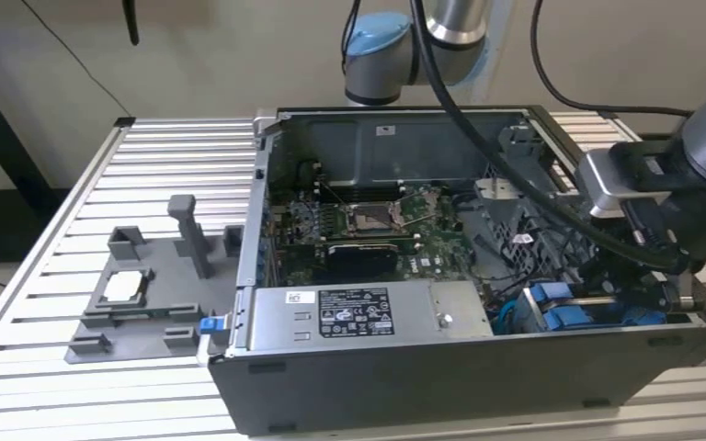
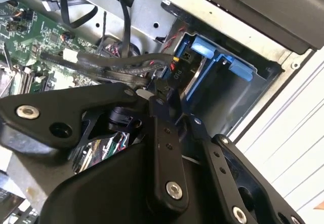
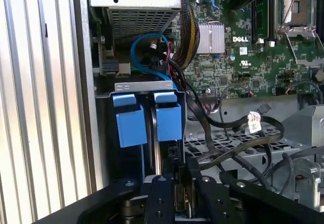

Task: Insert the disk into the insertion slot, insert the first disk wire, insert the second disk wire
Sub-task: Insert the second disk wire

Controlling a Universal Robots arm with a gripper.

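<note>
Fixture tray (image 1: pixel 132 308): you see it on the slatted table (image 1: pixel 34 276), outside the computer case (image 1: pixel 451 367), off its exterior-view-left wall.
Power-supply box (image 1: pixel 353 317): inside the case, along its near wall.
Disk (image 1: pixel 568 308): seated in the insertion slot (image 1: pixel 647 322), at the case's near corner, exterior view's right; blue carrier tabs show.
Gripper (image 2: pixel 169 100): down in the case just beside the disk; fingers closed on a black cable connector (image 2: pixel 169 77).

End effector (image 3: pixel 181 183) fingertips behind a black connector (image 3: pixel 180 196); disk (image 1: pixel 570 308) mostly inside the insertion slot (image 1: pixel 647 344).
</note>
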